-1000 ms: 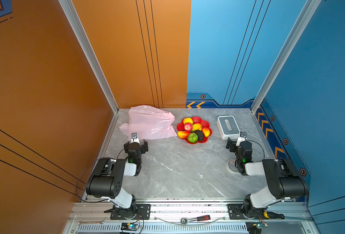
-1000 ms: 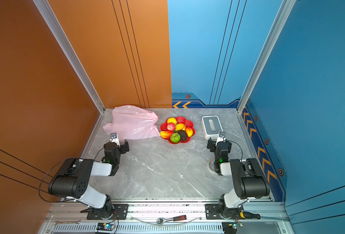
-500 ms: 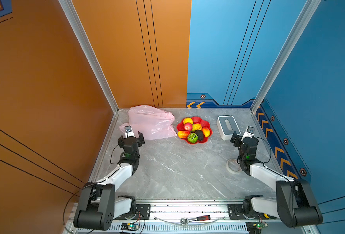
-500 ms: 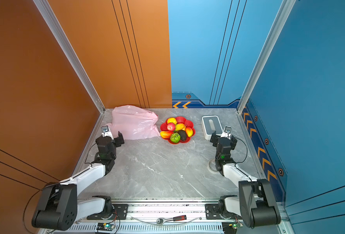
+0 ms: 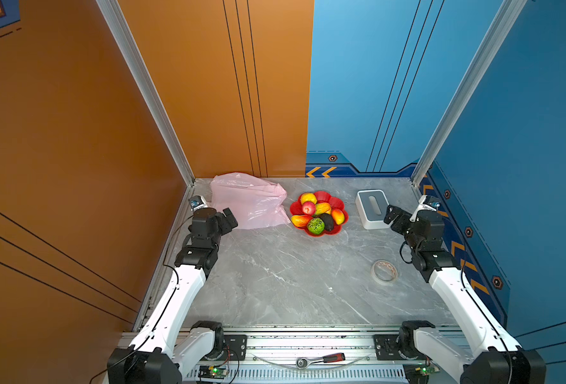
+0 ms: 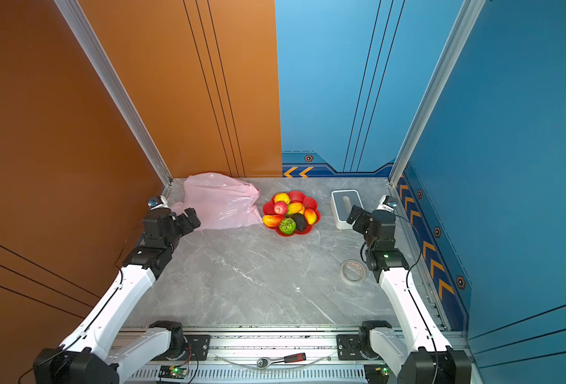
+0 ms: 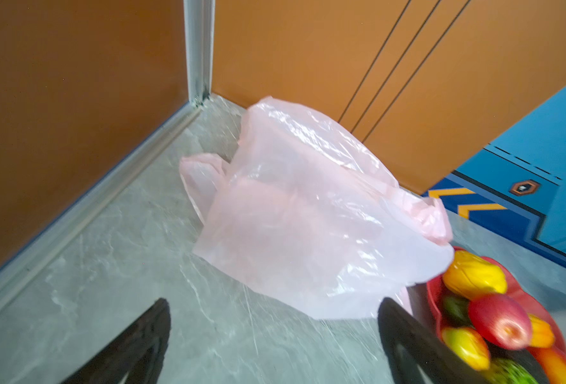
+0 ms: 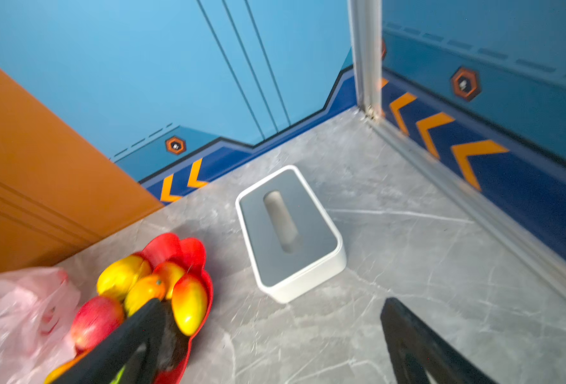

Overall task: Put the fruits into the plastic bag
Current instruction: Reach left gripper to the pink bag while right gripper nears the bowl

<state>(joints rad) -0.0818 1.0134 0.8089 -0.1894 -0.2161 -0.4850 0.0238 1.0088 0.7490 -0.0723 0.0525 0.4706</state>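
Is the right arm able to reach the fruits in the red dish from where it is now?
Probably yes. The right gripper is open and empty, and the fruits lie uncovered in the red dish. The tissue box stands between them, so it likely must pass over or around it.

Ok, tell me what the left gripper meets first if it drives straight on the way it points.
The left gripper, fingers open and empty, points at the plastic bag; only bare table lies between, so it would likely meet the bag's near side first, though depth is unclear.
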